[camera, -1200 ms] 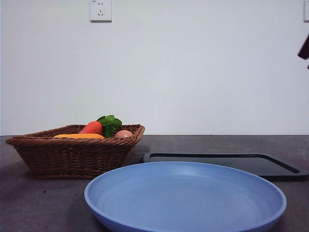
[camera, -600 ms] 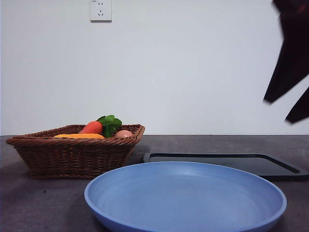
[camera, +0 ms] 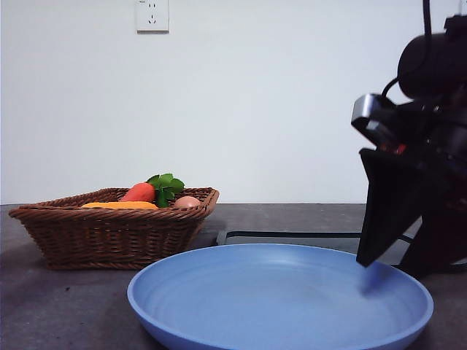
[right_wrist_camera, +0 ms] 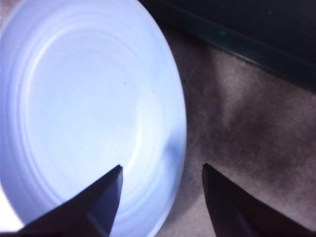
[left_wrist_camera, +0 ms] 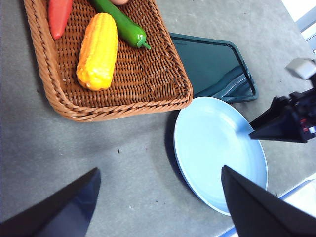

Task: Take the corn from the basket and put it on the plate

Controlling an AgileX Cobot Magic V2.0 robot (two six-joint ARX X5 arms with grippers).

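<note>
The corn (left_wrist_camera: 98, 52), a bumpy orange-yellow cob, lies in the brown wicker basket (left_wrist_camera: 123, 106); in the front view it shows only as an orange strip (camera: 120, 205) above the basket's rim (camera: 109, 226). The light-blue plate (camera: 281, 299) sits in front with nothing on it. My left gripper (left_wrist_camera: 160, 170) hangs open high above the table between basket and plate (left_wrist_camera: 217, 148), holding nothing. My right gripper (camera: 390, 266) is low at the plate's right side. Its open jaws (right_wrist_camera: 162, 167) straddle the plate's rim (right_wrist_camera: 84, 108) and hold nothing.
A carrot (left_wrist_camera: 58, 17) and a green pepper (left_wrist_camera: 121, 22) share the basket with the corn. A pale round item (camera: 187, 202) also shows there. A flat black tray (left_wrist_camera: 212, 69) lies behind the plate, beside the basket.
The right arm has come down from the top right corner of the front view to just above the plate's right edge. Basket, corn and plate have not moved.
</note>
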